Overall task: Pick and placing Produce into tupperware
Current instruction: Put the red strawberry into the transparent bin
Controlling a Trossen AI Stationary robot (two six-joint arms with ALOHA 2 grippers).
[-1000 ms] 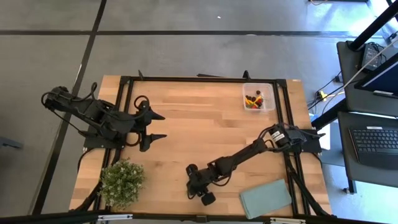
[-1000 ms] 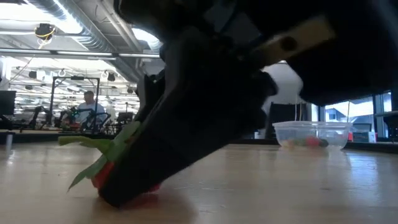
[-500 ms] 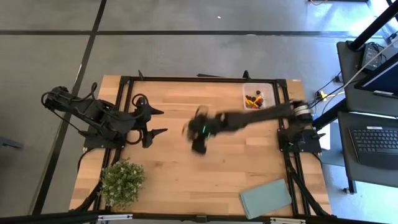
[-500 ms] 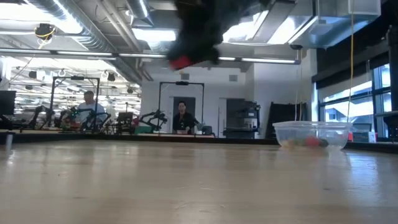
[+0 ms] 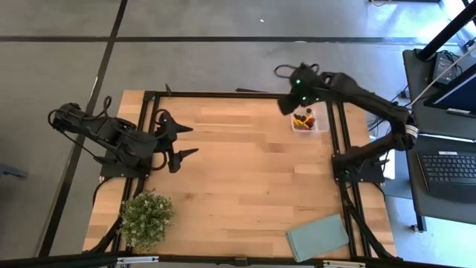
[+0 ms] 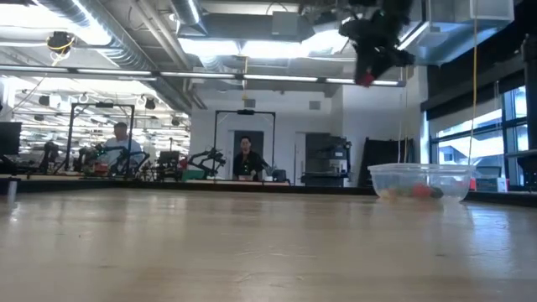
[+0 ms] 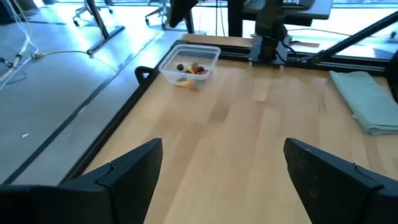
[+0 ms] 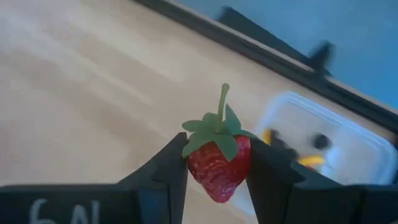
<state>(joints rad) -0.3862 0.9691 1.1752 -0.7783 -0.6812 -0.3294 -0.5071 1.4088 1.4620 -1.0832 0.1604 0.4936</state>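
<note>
We held a small red green-capped strawberry (image 8: pixel 217 163) in our right tool (image 8: pixel 217 177), high beside the clear plastic rectangular tupperware (image 5: pixel 321 119).

R arm raised, hand (image 8: pixel 217 168) clamped; L hand (image 7: pixel 217 168) wide, high.

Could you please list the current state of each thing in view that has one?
Right end effector: shut on the strawberry, raised beside the tupperware.
Strawberry: held off the table.
Tupperware: uncovered, holding produce.
Left end effector: open, holding nothing, at the table's left side.
Plant: upright.
</note>
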